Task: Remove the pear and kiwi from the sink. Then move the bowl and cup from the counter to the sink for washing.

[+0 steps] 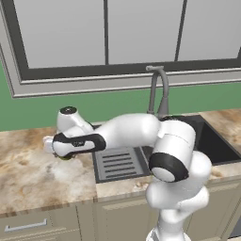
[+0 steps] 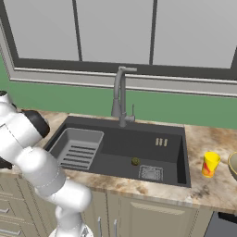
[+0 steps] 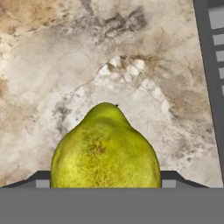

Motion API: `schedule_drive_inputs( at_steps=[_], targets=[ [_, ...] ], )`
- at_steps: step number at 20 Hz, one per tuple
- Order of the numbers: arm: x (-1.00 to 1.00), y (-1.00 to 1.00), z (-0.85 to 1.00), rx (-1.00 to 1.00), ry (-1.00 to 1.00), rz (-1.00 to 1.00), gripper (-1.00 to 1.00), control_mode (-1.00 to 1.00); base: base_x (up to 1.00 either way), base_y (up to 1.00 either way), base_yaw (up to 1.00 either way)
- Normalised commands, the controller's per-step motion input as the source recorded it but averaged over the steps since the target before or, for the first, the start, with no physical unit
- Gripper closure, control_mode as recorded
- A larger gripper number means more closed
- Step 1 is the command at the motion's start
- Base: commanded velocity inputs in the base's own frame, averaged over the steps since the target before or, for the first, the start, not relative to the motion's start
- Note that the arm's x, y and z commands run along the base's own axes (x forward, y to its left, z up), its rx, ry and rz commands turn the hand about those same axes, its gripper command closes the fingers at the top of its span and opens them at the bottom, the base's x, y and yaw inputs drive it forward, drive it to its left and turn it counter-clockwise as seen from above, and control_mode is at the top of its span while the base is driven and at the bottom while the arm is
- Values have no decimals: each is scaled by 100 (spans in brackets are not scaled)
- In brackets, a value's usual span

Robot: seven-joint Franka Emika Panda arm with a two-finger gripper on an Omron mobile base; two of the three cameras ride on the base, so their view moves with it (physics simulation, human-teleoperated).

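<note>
In the hand view the bright yellow-green pear (image 3: 105, 151) sits between my dark fingertips (image 3: 41, 180), and my gripper (image 3: 105, 183) is shut on it just over the marbled counter (image 3: 65, 65). From the left base view the hand (image 1: 60, 149) hangs left of the sink (image 1: 214, 146), a sliver of pear (image 1: 66, 157) showing under it. The small olive-brown kiwi (image 2: 135, 161) lies on the sink (image 2: 162, 152) floor near the drain. A yellow cup (image 2: 210, 164) stands on the counter right of the sink, with the tan bowl (image 2: 233, 165) cut off at the frame edge.
A ribbed grey tray insert (image 2: 78, 150) fills the sink's left part, its edge showing in the hand view (image 3: 214, 65). The tall gooseneck faucet (image 2: 121, 99) rises behind the basin. A window and green wall run behind the counter.
</note>
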Motion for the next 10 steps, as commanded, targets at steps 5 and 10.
schedule_drive_inputs(
  at_steps=[5,10],
  targets=[
    [22,28,-33,0,2,0,100,-100,0,0,0],
    [14,23,-30,0,0,0,100,-100,0,0,0]
  ],
)
